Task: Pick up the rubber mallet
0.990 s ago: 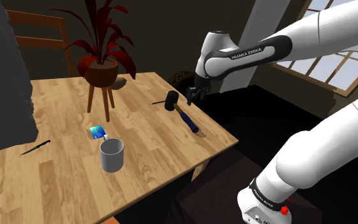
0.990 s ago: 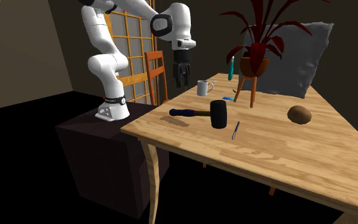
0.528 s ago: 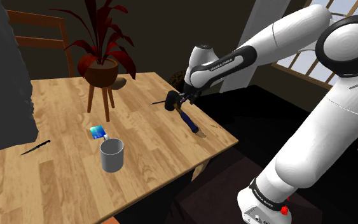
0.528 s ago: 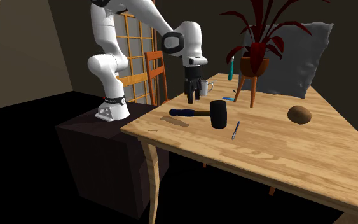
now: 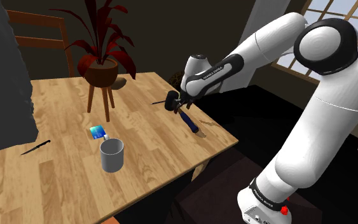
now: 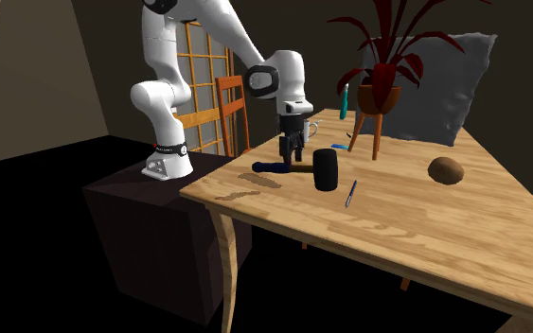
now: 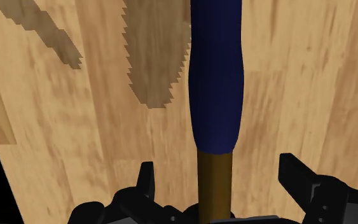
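Gripper spread wide, astride rubber mallet handle, not touching

The gripper sits low over the mallet by the table's edge on the shoulder view's right, just beside its black head. A grey mug stands near the front edge, a potted plant at the far edge

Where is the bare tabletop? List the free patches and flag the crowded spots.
Free: the broad table stretch nearer the second exterior camera than the pen and brown lump; also the strip between mug and mallet. Crowded: around the mallet's handle, which the open end effector straddles, and around the potted plant, blue item and mug.
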Controlling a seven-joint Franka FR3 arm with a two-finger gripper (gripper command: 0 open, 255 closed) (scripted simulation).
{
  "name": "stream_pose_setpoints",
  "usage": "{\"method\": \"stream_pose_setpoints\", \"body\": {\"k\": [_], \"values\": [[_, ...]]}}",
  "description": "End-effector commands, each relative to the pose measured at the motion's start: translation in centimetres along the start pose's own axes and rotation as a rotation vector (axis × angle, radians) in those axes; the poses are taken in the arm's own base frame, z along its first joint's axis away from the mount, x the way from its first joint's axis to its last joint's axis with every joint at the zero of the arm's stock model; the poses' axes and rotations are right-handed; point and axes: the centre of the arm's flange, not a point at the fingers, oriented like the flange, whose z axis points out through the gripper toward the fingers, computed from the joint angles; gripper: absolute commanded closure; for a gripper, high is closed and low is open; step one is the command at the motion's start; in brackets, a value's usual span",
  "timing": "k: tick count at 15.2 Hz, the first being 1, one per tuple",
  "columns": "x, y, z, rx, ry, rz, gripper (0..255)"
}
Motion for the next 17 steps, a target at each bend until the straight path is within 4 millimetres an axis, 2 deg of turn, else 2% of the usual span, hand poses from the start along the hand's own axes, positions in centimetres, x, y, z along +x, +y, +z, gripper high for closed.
{"method": "stream_pose_setpoints", "body": {"k": [1, 3, 4, 13, 17], "values": [[-0.3, -0.1, 1.4, 0.000, 0.000, 0.000, 0], [-0.3, -0.1, 1.4, 0.000, 0.000, 0.000, 0], [-0.3, -0.1, 1.4, 0.000, 0.000, 0.000, 255], [-0.3, -0.1, 1.4, 0.000, 0.000, 0.000, 255], [0.0, 0.1, -0.7, 0.000, 0.000, 0.000, 255]]}}
